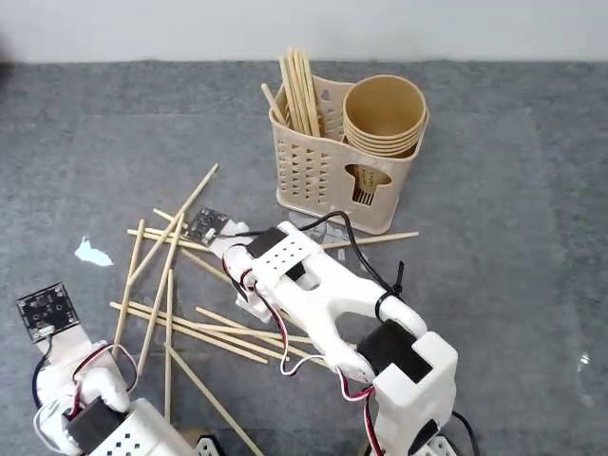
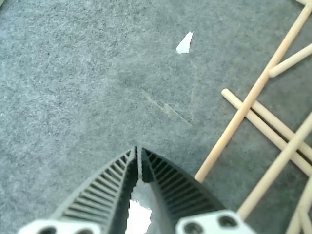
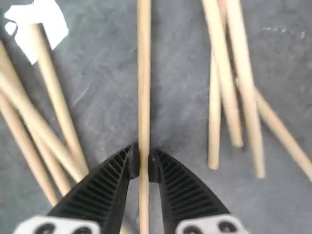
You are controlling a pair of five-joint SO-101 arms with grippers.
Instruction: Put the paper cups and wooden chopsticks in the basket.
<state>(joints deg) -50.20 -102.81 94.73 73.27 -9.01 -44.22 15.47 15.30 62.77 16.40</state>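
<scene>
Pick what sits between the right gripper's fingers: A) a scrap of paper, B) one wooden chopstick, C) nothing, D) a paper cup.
B: the right wrist view shows the right gripper closed on a single chopstick, one finger on either side of it.

A grey, felt-like mat [image 1: 513, 237] covers the table from edge to edge, evenly lit, with only soft shadows on it. At 12 o'clock a pale wall [image 1: 304, 28] runs along behind the table. A small torn scrap of pale paper [image 1: 92, 253] lies on the mat toward 9 o'clock.
</scene>
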